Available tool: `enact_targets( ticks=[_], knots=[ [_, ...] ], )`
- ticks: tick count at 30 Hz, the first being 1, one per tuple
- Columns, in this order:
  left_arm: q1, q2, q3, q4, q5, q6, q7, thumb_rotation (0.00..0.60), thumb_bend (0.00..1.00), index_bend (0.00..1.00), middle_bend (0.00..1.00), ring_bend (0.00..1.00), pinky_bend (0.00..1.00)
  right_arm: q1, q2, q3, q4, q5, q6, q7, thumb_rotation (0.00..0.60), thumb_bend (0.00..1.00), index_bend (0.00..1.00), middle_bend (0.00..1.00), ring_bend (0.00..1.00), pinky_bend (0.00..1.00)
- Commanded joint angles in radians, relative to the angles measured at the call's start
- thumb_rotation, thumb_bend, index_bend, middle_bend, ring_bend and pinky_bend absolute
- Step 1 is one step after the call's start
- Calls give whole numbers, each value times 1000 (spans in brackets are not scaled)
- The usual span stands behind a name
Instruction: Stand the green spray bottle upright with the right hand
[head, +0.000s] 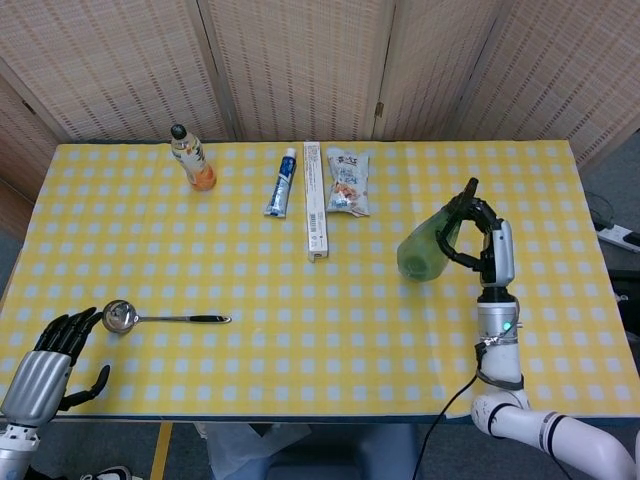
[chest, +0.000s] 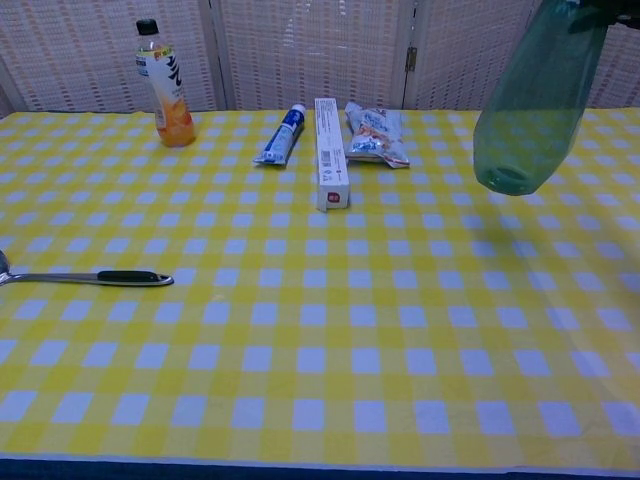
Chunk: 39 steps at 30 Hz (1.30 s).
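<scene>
The green spray bottle (head: 424, 249) hangs in the air above the right half of the table, base down and leaning right. My right hand (head: 482, 238) grips it near the neck, fingers wrapped around it. In the chest view the green spray bottle (chest: 527, 105) fills the upper right, its base clear of the yellow checked cloth, and the hand is cut off by the top edge. My left hand (head: 50, 358) rests off the table's front left corner with its fingers apart, holding nothing.
A metal ladle (head: 160, 318) lies at the front left. Along the back stand an orange drink bottle (head: 193, 158), a toothpaste tube (head: 282, 183), a long white box (head: 316, 200) and a snack packet (head: 348, 181).
</scene>
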Motion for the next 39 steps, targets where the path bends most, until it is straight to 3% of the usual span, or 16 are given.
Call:
enact_targets(
  ticks=[1, 13, 28, 39],
  knots=[
    [1, 0, -1, 1, 2, 4, -2, 390, 489, 0, 97, 121, 119, -34, -117, 6, 188, -31, 39, 157, 600, 337, 725, 501, 616, 625],
    [1, 4, -3, 4, -4, 6, -15, 392, 489, 0, 97, 121, 119, -7, -224, -14, 434, -62, -35, 275, 600, 337, 719, 493, 609, 625],
    [6, 6, -1, -4, 0, 14, -2, 390, 489, 0, 97, 121, 118, -3, -241, -39, 498, -109, -49, 301, 600, 337, 642, 423, 547, 572],
    [11, 12, 3, -20, 0, 16, 10, 399, 489, 0, 97, 123, 118, -22, -219, -76, 480, -149, -37, 293, 600, 337, 363, 263, 441, 447]
  ],
)
